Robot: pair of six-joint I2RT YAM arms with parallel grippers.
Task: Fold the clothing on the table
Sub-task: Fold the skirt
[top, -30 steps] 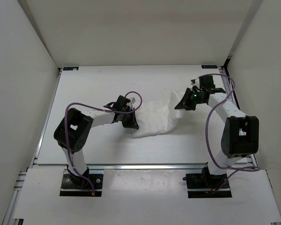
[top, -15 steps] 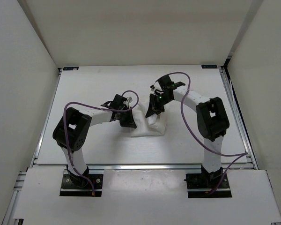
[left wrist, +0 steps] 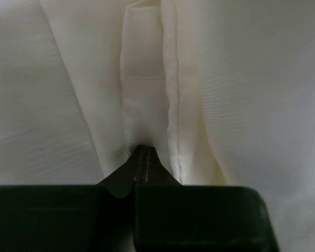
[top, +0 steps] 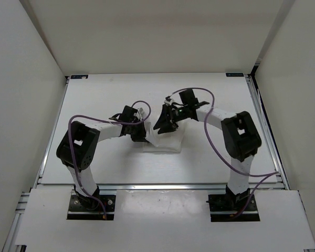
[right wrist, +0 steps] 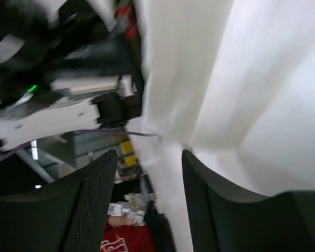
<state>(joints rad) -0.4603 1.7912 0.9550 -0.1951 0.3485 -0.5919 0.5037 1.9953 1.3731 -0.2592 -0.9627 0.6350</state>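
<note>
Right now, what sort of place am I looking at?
Probably a robot lab's test cell, not a home or laundry: a bare white table boxed in by plain white walls, two arms bolted at its near edge, and one white cloth between them.

The clothing (top: pixel 165 143) is plain white with no print, faintly cream in the left wrist view, against a plain white worktop (top: pixel 94 100) edged by a silver rail (top: pixel 46 152). The left arm (top: pixel 106 129) and right arm (top: pixel 212 113) are white with black joints, each trailed by a purple cable (top: pixel 199 88). The left hand (top: pixel 142 137) and right hand (top: pixel 161 125) are black, and a small green light (right wrist: pixel 32 88) shows in the right wrist view.
</note>
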